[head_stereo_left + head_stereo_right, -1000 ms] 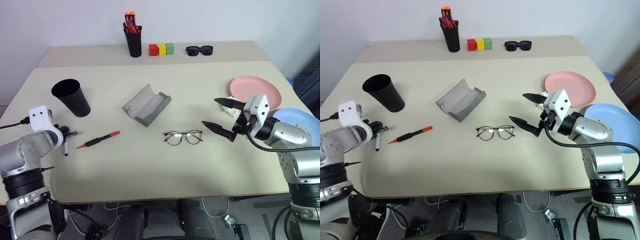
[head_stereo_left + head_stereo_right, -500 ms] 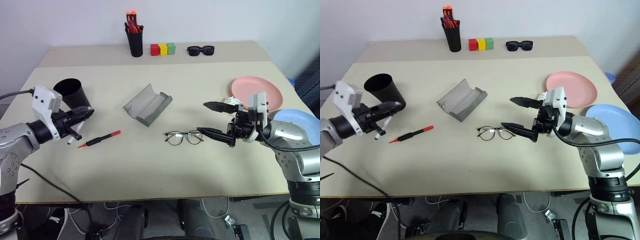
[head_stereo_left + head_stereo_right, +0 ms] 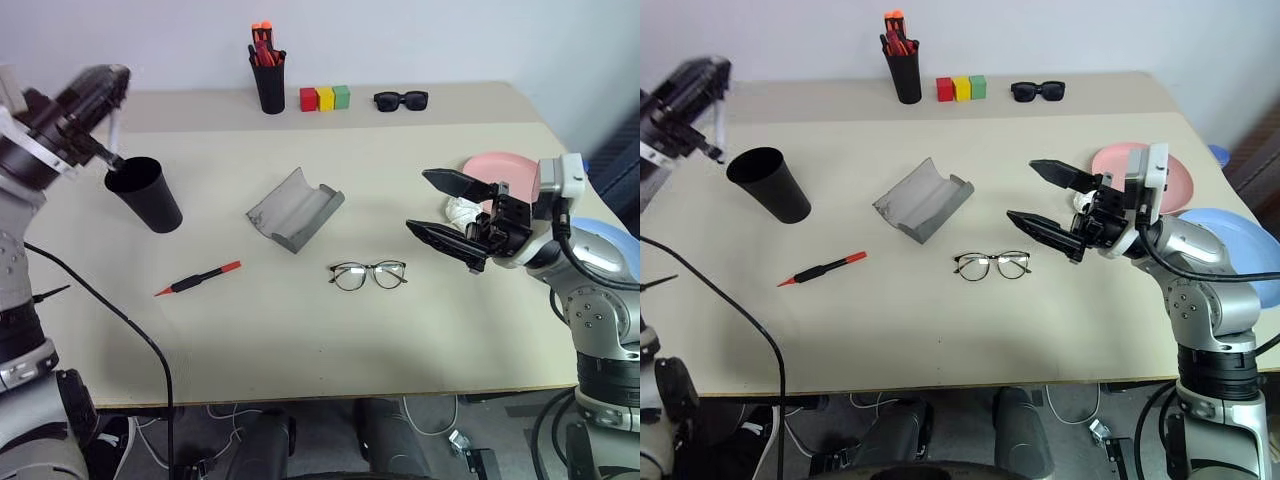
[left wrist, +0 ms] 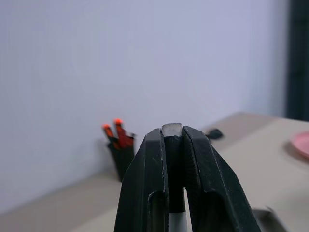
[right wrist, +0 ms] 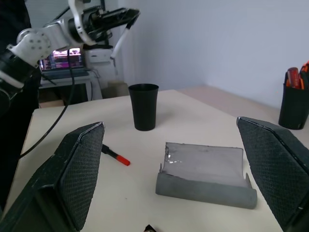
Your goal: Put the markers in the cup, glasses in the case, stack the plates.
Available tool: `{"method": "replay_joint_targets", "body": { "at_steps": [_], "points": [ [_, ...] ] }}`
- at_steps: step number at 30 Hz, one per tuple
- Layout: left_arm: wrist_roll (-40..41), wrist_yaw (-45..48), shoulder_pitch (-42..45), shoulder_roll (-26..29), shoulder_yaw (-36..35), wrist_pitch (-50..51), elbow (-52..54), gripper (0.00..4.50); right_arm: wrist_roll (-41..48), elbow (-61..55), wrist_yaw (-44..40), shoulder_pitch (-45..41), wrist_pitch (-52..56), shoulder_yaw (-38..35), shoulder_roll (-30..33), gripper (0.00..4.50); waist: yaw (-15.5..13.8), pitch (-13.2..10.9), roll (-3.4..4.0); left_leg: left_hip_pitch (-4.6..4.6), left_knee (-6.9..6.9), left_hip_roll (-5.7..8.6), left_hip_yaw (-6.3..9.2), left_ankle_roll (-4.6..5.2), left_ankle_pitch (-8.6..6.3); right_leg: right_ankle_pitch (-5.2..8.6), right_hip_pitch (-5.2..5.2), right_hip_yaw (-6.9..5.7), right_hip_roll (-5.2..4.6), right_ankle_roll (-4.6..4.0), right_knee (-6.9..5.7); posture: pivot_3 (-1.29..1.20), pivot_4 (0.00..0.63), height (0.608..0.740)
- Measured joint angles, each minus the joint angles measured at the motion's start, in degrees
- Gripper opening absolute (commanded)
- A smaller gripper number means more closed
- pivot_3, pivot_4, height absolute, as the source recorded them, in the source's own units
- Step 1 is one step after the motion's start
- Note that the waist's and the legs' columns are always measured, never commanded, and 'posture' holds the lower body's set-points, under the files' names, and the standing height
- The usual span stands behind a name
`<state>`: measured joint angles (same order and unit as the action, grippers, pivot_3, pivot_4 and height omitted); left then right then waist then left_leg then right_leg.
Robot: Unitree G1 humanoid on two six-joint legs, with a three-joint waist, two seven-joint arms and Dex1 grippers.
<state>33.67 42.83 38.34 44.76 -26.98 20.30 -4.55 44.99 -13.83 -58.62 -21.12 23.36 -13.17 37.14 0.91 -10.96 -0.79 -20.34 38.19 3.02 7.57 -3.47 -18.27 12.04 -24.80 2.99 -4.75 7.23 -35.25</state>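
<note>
White marker (image 5: 120,42) pinched in left end effector (image 5: 126,15) — right end effector (image 3: 447,215) spread wide, empty.

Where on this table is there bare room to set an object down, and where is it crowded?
Bare: the near strip in front of the black-and-red tool and eyeglasses; also the stretch between the glasses case and pink plate. Crowded: the back edge, with pen holder, coloured blocks and sunglasses.
</note>
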Motion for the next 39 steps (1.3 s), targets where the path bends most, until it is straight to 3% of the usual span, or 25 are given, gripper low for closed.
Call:
{"method": "replay_joint_targets", "body": {
  "at_steps": [14, 20, 31, 35, 39],
  "points": [
    [-6.3, 5.5, 12.8, -5.0, 0.8, -31.2, -39.3, 0.03, -1.5, 0.0, 1.0, 0.3, -0.1, 0.3, 0.1, 4.50, -0.1, 0.0, -0.02, -0.04, 0.02, 0.01, 0.01, 0.01, -0.01, -0.01, -0.03, -0.01, -0.01, 0.01, -0.01, 0.00, 0.150, 0.740],
    [-6.2, 9.4, 13.8, -5.6, 0.8, -34.9, -45.5, 0.03, -1.6, 0.0, 1.4, 1.4, 0.0, 0.3, 0.6, 4.50, 0.1, 0.0, -0.02, -0.04, 0.02, 0.01, 0.01, 0.02, -0.01, -0.01, -0.06, -0.01, -0.01, 0.02, -0.04, 0.00, 0.150, 0.740],
    [-6.9, 8.1, 14.1, -7.0, 0.2, -42.5, -55.3, 0.03, -1.6, 0.0, 1.6, 2.7, 0.0, -0.2, 2.0, 4.50, 0.0, 0.0, -0.02, -0.04, 0.02, 0.01, 0.01, 0.02, -0.01, -0.01, -0.06, -0.01, -0.01, 0.02, -0.06, 0.00, 0.150, 0.740],
    [-6.9, 8.3, 14.1, -8.6, 0.2, -43.9, -56.7, 1.67, -1.6, -0.1, 1.6, 3.0, 0.0, -0.2, 2.2, 4.50, 0.0, 0.0, -0.02, -0.05, 0.03, 0.01, 0.01, 0.02, -0.01, -0.01, -0.06, -0.01, -0.01, 0.02, -0.06, 0.00, 0.150, 0.740],
    [-6.9, 8.2, 14.1, -9.0, 0.2, -44.7, -57.7, 3.75, -1.6, -0.7, 1.7, 3.4, 0.0, -0.8, 2.5, 4.50, 0.0, 0.0, -0.02, -0.05, 0.03, 0.01, 0.02, 0.03, -0.01, -0.01, -0.06, -0.01, -0.01, 0.02, -0.07, 0.00, 0.150, 0.740]
  ]
}}
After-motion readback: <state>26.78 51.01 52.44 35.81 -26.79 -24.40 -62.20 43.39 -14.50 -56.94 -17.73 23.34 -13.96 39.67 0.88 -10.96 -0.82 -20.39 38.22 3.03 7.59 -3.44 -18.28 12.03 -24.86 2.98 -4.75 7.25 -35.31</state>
